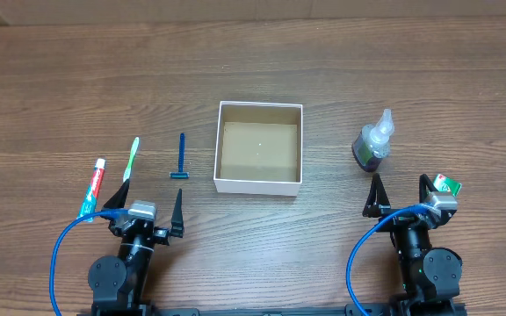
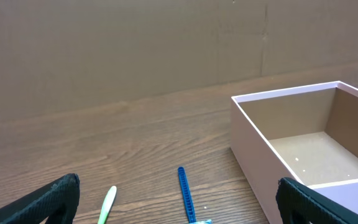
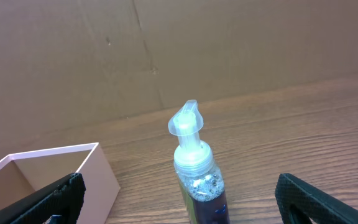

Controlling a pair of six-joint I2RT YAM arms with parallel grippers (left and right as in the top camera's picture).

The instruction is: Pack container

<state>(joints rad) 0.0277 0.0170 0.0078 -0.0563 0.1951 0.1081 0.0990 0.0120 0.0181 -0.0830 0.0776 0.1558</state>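
The container (image 1: pixel 259 185), a square white box with a tan inside, stands open and empty at the table's middle; its wall also shows in the left wrist view (image 2: pixel 253 146) and the right wrist view (image 3: pixel 101 177). Left of it lie a blue razor (image 1: pixel 181 158), a green-and-white toothbrush (image 1: pixel 131 159) and a toothpaste tube (image 1: pixel 92 190). A pump bottle of dark purple liquid (image 1: pixel 372 145) stands to its right. My left gripper (image 1: pixel 148 207) is open and empty, just short of the razor (image 2: pixel 184 190) and toothbrush (image 2: pixel 107 204). My right gripper (image 1: pixel 402 195) is open and empty, facing the bottle (image 3: pixel 197 177).
A small green, red and white packet (image 1: pixel 447 184) lies beside my right gripper's outer finger. A brown cardboard wall (image 2: pixel 166 43) stands behind the table's far edge.
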